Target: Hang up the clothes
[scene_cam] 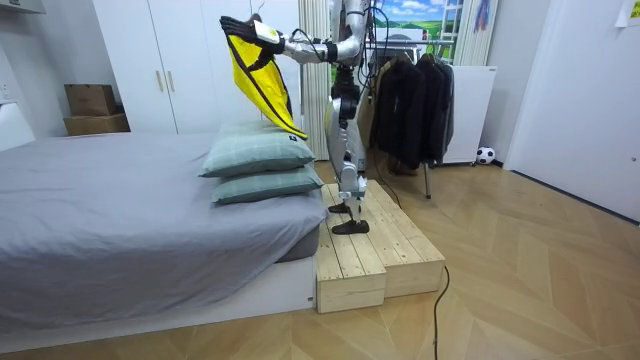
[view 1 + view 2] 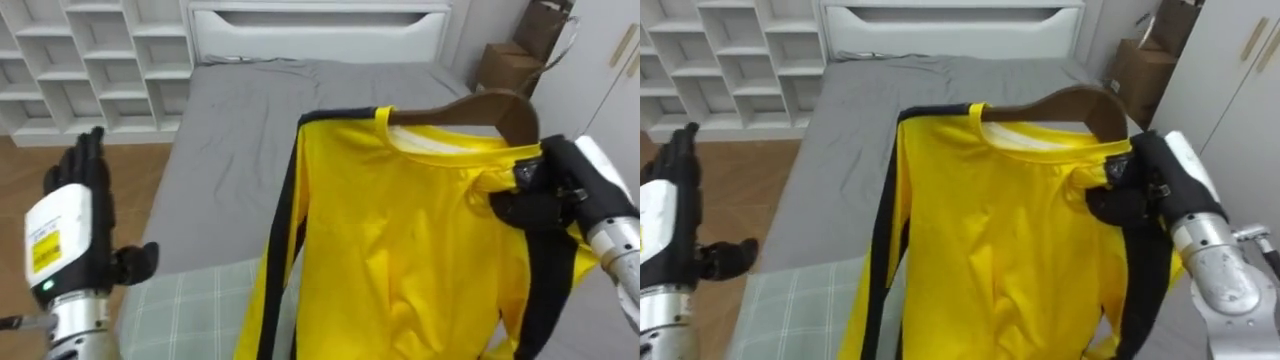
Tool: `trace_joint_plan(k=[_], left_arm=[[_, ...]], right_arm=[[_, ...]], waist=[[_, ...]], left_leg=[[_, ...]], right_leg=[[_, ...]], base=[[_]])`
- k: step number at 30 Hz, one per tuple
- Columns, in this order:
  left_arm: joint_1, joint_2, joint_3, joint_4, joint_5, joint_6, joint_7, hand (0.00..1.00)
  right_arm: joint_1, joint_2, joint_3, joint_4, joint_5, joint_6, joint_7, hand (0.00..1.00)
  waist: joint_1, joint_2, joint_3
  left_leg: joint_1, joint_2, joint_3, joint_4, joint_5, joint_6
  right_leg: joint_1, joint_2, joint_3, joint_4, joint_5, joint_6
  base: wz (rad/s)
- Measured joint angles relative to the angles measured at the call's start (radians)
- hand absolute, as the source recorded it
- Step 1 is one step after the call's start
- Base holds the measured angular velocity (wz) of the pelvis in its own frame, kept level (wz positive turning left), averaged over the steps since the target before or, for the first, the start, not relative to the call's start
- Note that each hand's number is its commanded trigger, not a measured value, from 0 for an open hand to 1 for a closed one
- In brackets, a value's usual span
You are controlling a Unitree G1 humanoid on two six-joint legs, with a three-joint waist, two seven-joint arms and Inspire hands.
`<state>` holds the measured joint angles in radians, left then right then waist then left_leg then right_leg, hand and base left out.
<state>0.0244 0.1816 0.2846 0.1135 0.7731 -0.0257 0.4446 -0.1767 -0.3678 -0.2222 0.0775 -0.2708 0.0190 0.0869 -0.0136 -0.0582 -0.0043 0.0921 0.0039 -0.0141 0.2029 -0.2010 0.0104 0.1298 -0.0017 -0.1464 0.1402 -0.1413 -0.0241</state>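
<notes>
With your right hand [image 2: 545, 195] clamped on the yellow shirt [image 2: 400, 250] just under the hanger [image 2: 500, 105] and your left hand [image 2: 70, 215] spread idle, a jerky turn could shed the shirt.

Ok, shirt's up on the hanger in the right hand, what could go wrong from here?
The right hand grips one end of the hanger alone, left hand off; the yellow shirt could tilt and slide off.
The rack is behind the robot; turning on the raised wooden platform risks a misstep.
</notes>
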Motion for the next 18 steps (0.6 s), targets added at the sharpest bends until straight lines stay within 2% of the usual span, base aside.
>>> trace_joint_plan(k=[2, 6, 8, 12, 15, 18], left_arm=[[0.028, 0.002, 0.054, 0.0, -0.029, -0.005, 0.04, 0.0], [0.082, 0.003, 0.139, 0.011, -0.076, -0.025, 0.064, 0.0], [0.128, 0.002, 0.175, 0.069, -0.131, -0.032, 0.077, 0.0], [0.186, 0.0, 0.203, 0.13, -0.219, -0.033, 0.11, 0.0], [0.218, -0.001, 0.21, 0.25, -0.273, -0.04, 0.138, 0.0], [0.265, -0.005, 0.204, 0.379, -0.314, -0.042, 0.135, 0.0]], right_arm=[[0.066, -0.001, -0.03, -0.075, -0.014, -0.006, -0.029, 1.0], [0.111, -0.002, -0.044, -0.104, -0.069, -0.006, -0.029, 1.0], [0.132, -0.004, -0.058, -0.128, -0.087, -0.004, -0.027, 1.0], [0.136, -0.005, -0.072, -0.172, -0.084, -0.004, -0.026, 1.0], [0.136, -0.022, -0.074, -0.227, -0.09, -0.004, -0.024, 1.0], [0.138, -0.022, -0.076, -0.254, -0.092, -0.003, -0.023, 1.0]], waist=[[0.022, 0.003, -0.0018], [0.039, 0.008, -0.0045], [0.05, 0.021, -0.0096], [0.049, 0.026, -0.0087], [0.061, 0.032, -0.0052], [0.048, 0.031, -0.0058]], left_leg=[[0.003, 0.0, 0.005, -0.004, 0.0, 0.0], [0.005, 0.0, 0.007, -0.004, 0.0, 0.0], [0.008, -0.001, 0.007, -0.005, 0.0, 0.001], [0.007, -0.003, 0.003, -0.006, 0.0, 0.002], [0.005, -0.011, 0.005, -0.022, -0.001, 0.003], [0.007, -0.011, 0.004, -0.017, 0.0, 0.004]], right_leg=[[0.0, 0.001, 0.004, 0.0, 0.0, 0.0], [0.001, 0.0, 0.005, 0.002, 0.0, 0.0], [0.002, -0.002, 0.005, 0.009, -0.003, 0.004], [-0.003, -0.002, 0.003, 0.01, -0.006, 0.004], [-0.004, -0.009, 0.007, 0.009, -0.028, 0.008], [0.002, -0.011, -0.006, 0.009, -0.03, 0.007]], base=[[-0.05], [-0.01], [0.0], [0.02], [0.0], [0.06]])
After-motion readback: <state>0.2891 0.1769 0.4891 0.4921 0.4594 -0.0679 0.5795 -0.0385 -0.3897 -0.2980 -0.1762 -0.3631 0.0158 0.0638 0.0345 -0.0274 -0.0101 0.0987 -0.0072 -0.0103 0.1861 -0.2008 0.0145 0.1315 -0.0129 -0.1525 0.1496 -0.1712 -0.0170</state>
